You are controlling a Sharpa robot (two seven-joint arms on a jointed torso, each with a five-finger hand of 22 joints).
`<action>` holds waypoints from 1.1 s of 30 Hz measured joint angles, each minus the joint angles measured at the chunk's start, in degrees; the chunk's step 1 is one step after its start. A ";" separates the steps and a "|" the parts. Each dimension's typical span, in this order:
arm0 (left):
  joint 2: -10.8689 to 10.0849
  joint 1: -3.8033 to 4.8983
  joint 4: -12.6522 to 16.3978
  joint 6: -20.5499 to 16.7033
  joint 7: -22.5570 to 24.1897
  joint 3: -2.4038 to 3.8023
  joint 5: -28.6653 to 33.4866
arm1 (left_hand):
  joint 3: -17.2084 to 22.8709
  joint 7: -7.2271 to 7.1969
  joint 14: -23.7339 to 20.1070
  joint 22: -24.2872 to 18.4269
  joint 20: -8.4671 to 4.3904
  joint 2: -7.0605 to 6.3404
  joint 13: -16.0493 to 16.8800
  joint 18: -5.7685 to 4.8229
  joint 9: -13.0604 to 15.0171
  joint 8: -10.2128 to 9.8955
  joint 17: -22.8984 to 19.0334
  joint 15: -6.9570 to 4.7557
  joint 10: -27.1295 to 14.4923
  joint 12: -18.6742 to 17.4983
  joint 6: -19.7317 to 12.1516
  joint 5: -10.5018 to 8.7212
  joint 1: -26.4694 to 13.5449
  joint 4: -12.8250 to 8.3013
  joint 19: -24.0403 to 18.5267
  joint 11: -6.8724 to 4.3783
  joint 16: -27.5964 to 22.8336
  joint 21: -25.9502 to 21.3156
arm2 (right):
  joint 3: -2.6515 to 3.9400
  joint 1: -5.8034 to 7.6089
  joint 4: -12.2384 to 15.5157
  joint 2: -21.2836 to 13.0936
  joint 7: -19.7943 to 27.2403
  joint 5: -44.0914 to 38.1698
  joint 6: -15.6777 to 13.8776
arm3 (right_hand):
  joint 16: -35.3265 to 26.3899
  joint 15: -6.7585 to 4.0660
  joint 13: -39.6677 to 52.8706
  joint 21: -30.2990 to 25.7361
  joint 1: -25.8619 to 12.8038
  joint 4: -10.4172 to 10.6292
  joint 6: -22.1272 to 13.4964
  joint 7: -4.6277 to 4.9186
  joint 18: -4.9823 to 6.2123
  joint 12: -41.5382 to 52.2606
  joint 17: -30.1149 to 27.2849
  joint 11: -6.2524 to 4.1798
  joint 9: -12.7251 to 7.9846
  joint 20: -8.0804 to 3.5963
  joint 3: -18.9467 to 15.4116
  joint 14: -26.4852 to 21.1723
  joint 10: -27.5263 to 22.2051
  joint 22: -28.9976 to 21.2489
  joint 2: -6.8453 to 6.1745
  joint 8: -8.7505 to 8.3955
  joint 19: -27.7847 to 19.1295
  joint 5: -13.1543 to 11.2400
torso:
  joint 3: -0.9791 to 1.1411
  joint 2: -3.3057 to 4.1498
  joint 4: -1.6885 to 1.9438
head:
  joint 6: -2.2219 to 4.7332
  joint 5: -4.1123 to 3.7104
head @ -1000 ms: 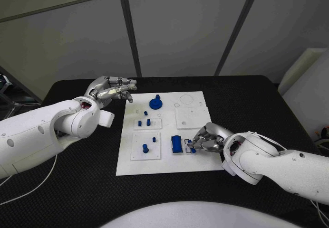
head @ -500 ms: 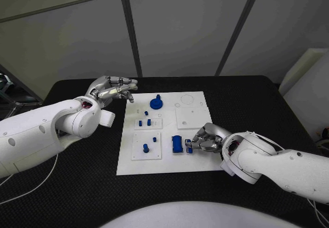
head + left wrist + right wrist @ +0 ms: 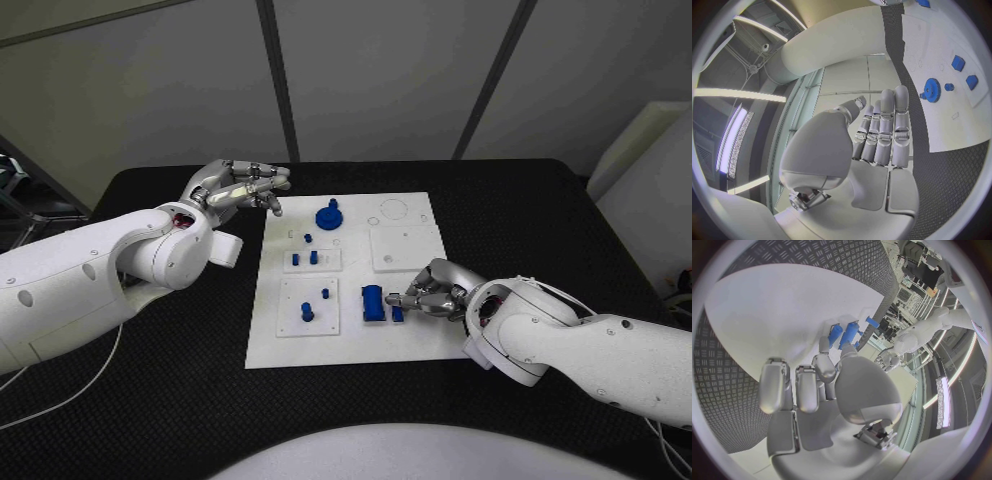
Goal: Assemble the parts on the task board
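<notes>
From the head camera, the flat white rectangular task board (image 3: 418,345) lies in the middle of the black textured table (image 3: 173,390). It carries raised white square plates and small blue plastic parts: a round blue gear with a knob (image 3: 330,216) near the far edge, short blue pegs (image 3: 304,257) on a square plate below it, a taller blue pin (image 3: 306,311) on the near left plate, and an upright blue block (image 3: 372,303) near the board's middle. The silver right hand (image 3: 433,291) hangs above the board beside that block, fingers curled down toward a small blue piece (image 3: 398,314); whether it truly grips the piece I cannot tell. The silver left hand (image 3: 235,186) hangs above the table beside the board's far left corner, fingers bent, holding nothing. Grey wall panels stand behind the table.

The left wrist camera shows the left hand's fingers (image 3: 887,125) side by side and empty, the gear beyond them.

The right wrist camera shows the right hand's fingertips (image 3: 825,361) above the blue pieces on the board.
</notes>
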 measured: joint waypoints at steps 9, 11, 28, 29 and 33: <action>0.02 0.00 -0.05 0.12 -0.08 0.00 0.00 | 0.00 0.00 -0.19 0.00 0.00 0.00 0.00 0.00 0.00 0.00 0.00 0.19 0.00 0.00 0.00 0.00 0.00 0.00 0.00 0.00 0.00 0.00 | 0.00 -0.01 0.44 -0.33 0.42 -0.38 0.04 | 0.00 0.00 0.13 0.00 -0.06 -0.24 -0.20 0.19 0.00 0.00 0.00 0.00 0.13 0.00 -0.31 0.00 -0.01 0.00 0.06 -0.01 0.00 -0.34 | 0.00 0.00 -0.01 | -0.13 0.02; 0.03 0.00 -0.06 0.14 -0.10 0.00 0.00 | 0.00 0.00 -0.19 0.00 0.00 0.00 0.00 0.00 0.00 0.00 0.00 0.19 0.00 0.00 0.00 0.00 0.00 0.00 0.00 0.00 0.00 0.00 | 0.00 -0.01 0.73 -0.66 0.82 -0.43 0.18 | 0.00 0.00 0.17 0.00 0.92 -0.89 -0.20 0.19 0.00 0.00 0.00 0.00 0.41 0.00 -0.42 0.00 -0.01 -0.01 0.18 0.20 0.00 -0.55 | 0.00 0.00 -0.01 | -0.15 0.03; -0.02 0.00 -0.12 0.29 -0.20 0.00 0.00 | 0.00 0.00 -0.19 0.01 0.00 0.00 0.00 0.00 0.00 0.00 0.00 0.19 0.00 0.00 0.00 0.00 0.00 0.00 0.00 0.00 0.00 0.00 | -0.03 -0.05 2.24 -4.18 6.23 -2.00 2.87 | 0.00 0.01 0.08 0.00 4.63 -2.82 -0.60 0.21 0.00 0.00 -0.01 0.22 1.29 0.00 -1.31 0.00 -0.23 -0.09 -0.69 0.50 0.00 -3.01 | 0.02 -0.05 -0.12 | -0.09 -0.17; -0.02 0.00 -0.13 0.30 -0.20 0.00 0.00 | 0.00 0.00 -0.19 0.01 0.00 0.00 0.01 0.00 0.00 0.00 0.01 0.19 0.00 0.00 0.00 0.00 0.00 0.00 0.00 0.00 0.00 0.00 | -0.03 -0.06 2.22 -4.14 6.43 -2.10 3.01 | 0.00 0.01 0.08 0.00 4.80 -2.82 -0.60 0.21 0.00 0.00 -0.01 0.22 1.29 0.00 -1.31 0.00 -0.23 -0.09 -0.52 0.50 0.00 -3.01 | 0.03 -0.05 -0.12 | -0.08 -0.19; 0.00 0.00 -0.16 0.34 -0.21 0.00 0.00 | 0.00 0.00 -0.19 0.01 0.00 0.00 0.01 0.00 0.00 0.00 0.00 0.19 0.00 0.00 0.00 0.00 0.00 0.00 0.00 0.00 0.00 0.00 | -0.04 -0.07 1.86 -3.79 7.08 -2.40 3.56 | 0.00 0.01 0.08 0.00 4.87 -2.97 -0.60 0.21 0.00 0.00 -0.01 0.22 1.35 0.00 -1.16 0.00 -0.23 -0.09 -0.45 0.50 0.00 -3.01 | 0.04 -0.04 -0.05 | -0.07 -0.26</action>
